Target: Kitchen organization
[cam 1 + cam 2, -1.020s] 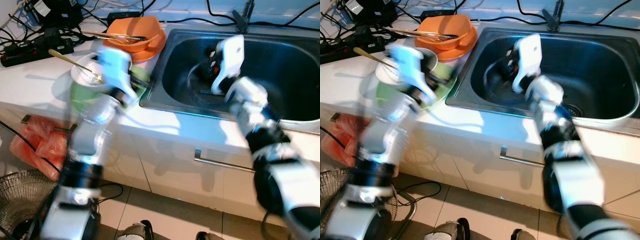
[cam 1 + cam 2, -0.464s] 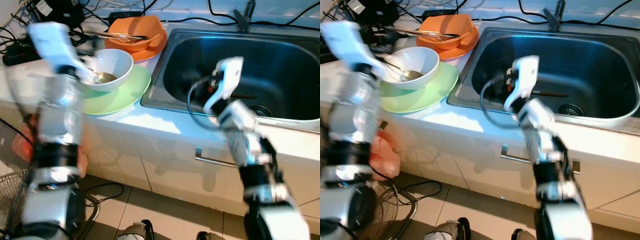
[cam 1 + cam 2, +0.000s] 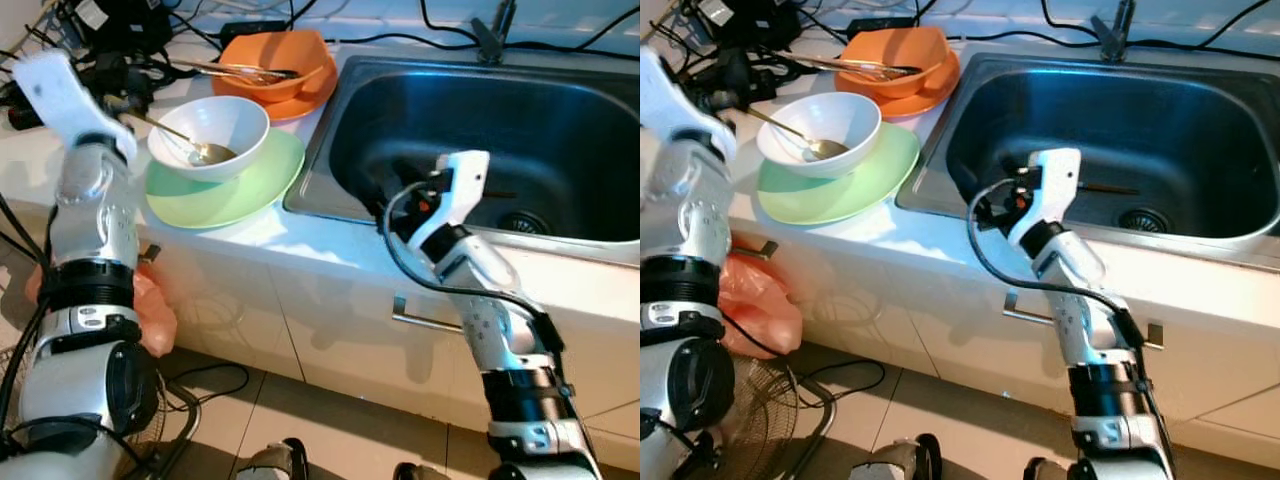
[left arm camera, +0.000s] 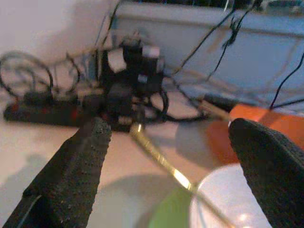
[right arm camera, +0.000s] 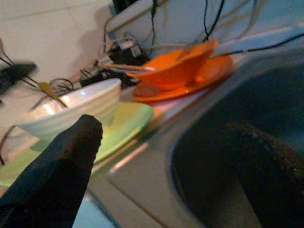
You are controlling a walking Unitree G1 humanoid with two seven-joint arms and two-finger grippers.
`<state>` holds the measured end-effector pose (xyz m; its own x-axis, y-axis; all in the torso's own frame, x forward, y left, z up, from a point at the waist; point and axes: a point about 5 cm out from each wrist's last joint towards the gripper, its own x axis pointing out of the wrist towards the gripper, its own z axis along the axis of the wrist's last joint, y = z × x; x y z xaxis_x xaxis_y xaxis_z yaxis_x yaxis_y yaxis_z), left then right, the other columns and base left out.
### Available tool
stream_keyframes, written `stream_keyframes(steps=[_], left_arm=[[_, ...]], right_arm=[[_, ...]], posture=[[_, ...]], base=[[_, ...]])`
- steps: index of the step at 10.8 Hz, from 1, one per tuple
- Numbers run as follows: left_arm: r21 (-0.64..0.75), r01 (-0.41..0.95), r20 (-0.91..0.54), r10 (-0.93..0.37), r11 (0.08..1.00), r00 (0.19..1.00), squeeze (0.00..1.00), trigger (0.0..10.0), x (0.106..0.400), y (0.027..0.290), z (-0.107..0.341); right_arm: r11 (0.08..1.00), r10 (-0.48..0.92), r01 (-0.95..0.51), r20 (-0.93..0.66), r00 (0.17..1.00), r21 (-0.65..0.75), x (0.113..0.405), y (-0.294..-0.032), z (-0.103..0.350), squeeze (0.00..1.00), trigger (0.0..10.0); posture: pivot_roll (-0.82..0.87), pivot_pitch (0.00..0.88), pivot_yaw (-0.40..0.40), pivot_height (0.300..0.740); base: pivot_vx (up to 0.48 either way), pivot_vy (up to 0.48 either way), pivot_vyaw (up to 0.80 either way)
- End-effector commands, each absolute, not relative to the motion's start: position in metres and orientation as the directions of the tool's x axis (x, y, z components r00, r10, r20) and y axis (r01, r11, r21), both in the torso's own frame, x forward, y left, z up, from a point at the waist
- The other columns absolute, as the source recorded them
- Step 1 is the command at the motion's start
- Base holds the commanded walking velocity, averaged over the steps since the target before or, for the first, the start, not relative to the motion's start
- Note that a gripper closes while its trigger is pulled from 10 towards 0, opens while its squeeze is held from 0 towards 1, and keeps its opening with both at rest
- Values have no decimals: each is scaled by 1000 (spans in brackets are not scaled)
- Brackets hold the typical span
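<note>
A white bowl (image 3: 210, 130) with a gold spoon (image 3: 190, 145) in it stands on a pale green plate (image 3: 240, 190) on the counter. Behind it an orange bowl (image 3: 280, 62) holding long utensils rests on an orange plate. My left gripper (image 4: 168, 128) is open and empty, raised left of the white bowl, facing the cables. My right gripper (image 5: 166, 133) is open and empty, held low over the near left part of the steel sink (image 3: 560, 110); its white wrist (image 3: 462, 182) is above the sink's front rim. A dark stick (image 3: 1102, 187) lies in the sink.
Power strips and tangled cables (image 3: 110, 60) crowd the back left of the counter. The faucet (image 3: 490, 35) stands behind the sink, and the drain (image 3: 1137, 217) is in its floor. Below are a cupboard handle (image 3: 430, 322), a red plastic bag (image 3: 150, 310) and a floor fan (image 3: 760, 420).
My left arm has swung from over the white bowl out to the left. My right gripper has drawn back from farther out over the sink toward its near edge.
</note>
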<state>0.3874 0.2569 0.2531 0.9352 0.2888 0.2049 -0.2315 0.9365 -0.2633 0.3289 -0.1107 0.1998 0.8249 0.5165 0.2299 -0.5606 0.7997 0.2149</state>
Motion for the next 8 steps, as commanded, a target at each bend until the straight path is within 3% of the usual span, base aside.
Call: stream_keyframes(steps=[1, 8], left_arm=[[-304, -231, 165, 290, 924, 943, 0, 10000, 388, 263, 248], [-438, -97, 138, 173, 894, 975, 0, 10000, 400, 254, 250]], right_arm=[[792, 522, -565, 223, 823, 232, 323, -109, 198, 157, 10000], [804, 495, -528, 184, 849, 275, 305, -113, 192, 157, 10000]], posture=[[36, 156, 128, 740], [9, 183, 137, 740]], base=[[0, 0, 0], [0, 0, 0]])
